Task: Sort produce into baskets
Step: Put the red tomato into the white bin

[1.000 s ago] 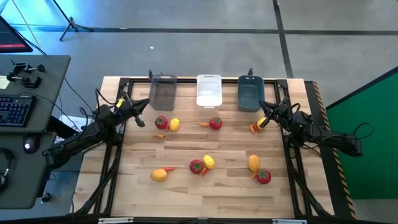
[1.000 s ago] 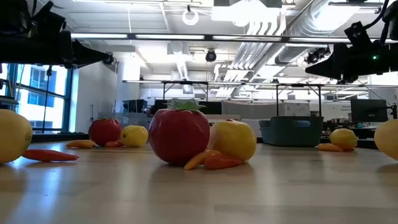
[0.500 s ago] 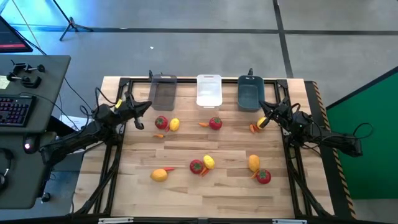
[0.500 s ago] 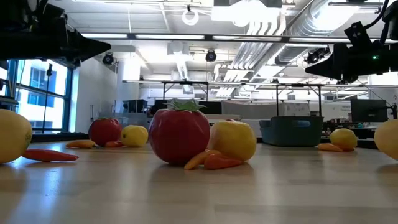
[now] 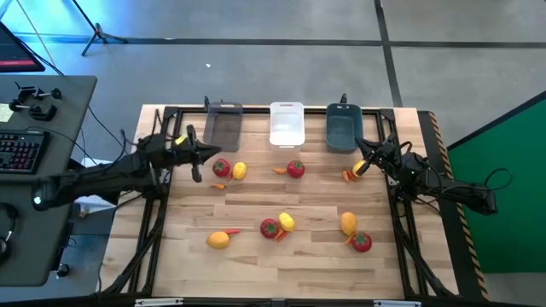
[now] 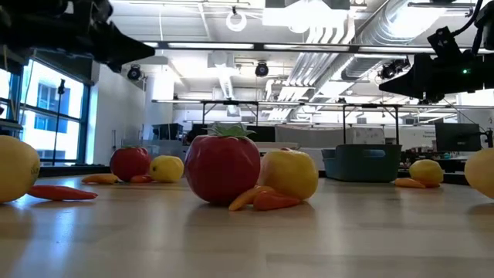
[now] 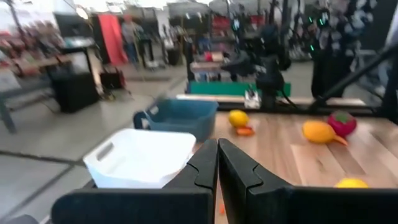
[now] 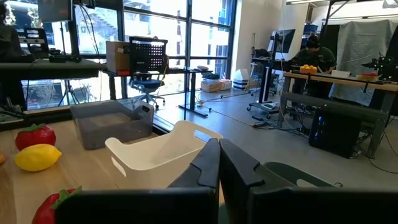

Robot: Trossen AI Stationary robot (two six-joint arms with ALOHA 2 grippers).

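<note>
Along the far edge of the bench (image 5: 281,281) stand three baskets in a row: the white basket (image 5: 287,124) in the middle, the smoky grey basket (image 5: 224,127) on its left-arm side and the dark teal basket (image 5: 343,127) on its right-arm side. From above all three look bare inside, though the grey one's floor is hard to read through its dark walls.

The left hand (image 5: 195,159) hovers nearer than the grey basket, just beside a tomato (image 5: 221,168) and a lemon (image 5: 240,170); its wrist view shows the two fingers (image 7: 202,163) pressed together, holding nothing. The right hand (image 5: 362,162) hangs just nearer than the teal basket, by a lemon (image 5: 358,167) it partly covers and an orange carrot piece (image 5: 348,176); its fingers (image 8: 208,163) also meet, with nothing between them.

Nearer than the white basket lie a tomato (image 5: 295,169) and, farther out, a tomato and lemon pair (image 5: 277,225) touching, with small carrot pieces tucked under them — hard to count. In the low view a mango-like fruit is cut off at each side edge, and only dark parts of the arms show at the top.
</note>
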